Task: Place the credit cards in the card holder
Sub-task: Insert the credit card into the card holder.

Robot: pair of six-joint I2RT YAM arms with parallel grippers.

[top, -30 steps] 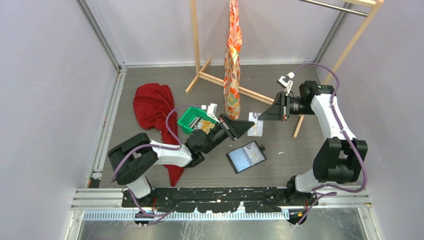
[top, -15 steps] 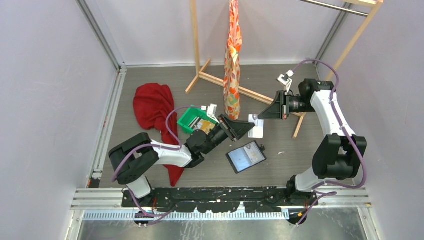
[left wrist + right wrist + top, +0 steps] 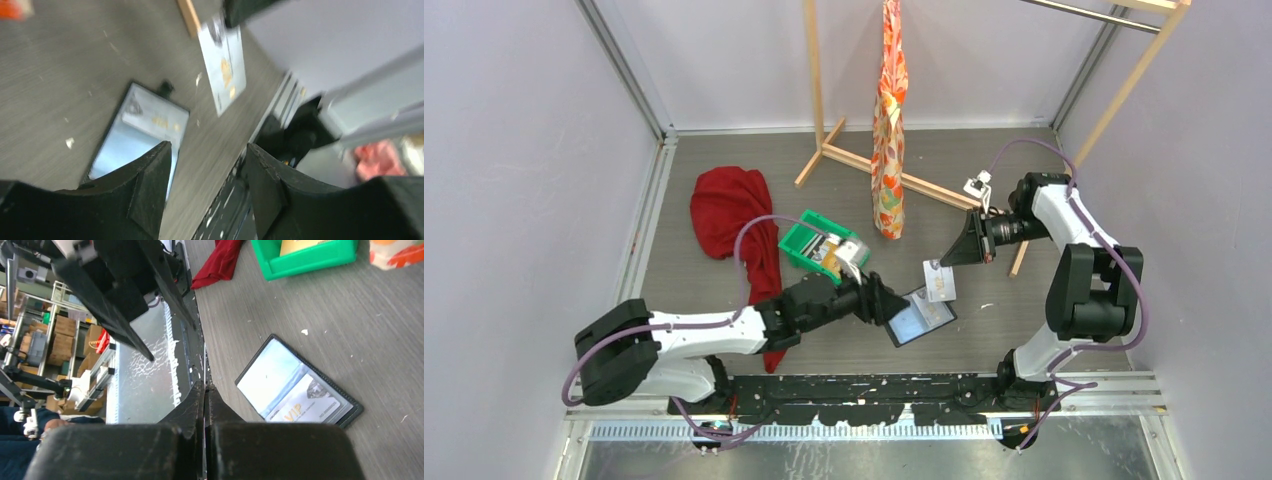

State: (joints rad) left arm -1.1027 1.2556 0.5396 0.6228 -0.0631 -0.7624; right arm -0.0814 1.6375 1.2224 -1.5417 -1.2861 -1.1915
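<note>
The card holder (image 3: 921,318) lies open on the grey table, pale lining up, with a whitish VIP card (image 3: 306,405) in its pocket. My right gripper (image 3: 947,262) is shut on the top edge of a whitish credit card (image 3: 939,281), which hangs just above and behind the holder. In the left wrist view that card (image 3: 223,64) hangs tilted to the right of the card holder (image 3: 137,131). My left gripper (image 3: 894,303) is open and empty at the holder's left edge. An orange-yellow card (image 3: 828,256) sits in the green tray (image 3: 795,240).
A red cloth (image 3: 728,211) lies left of the tray, partly under the left arm. A wooden stand (image 3: 854,158) with a hanging patterned cloth (image 3: 889,120) stands at the back. Another wooden frame leg (image 3: 1022,255) is beside the right arm.
The left gripper let go of the whitish card, opened and dropped toward the holder's left edge. The right gripper shut on the card and carried it nearer, over the holder.
</note>
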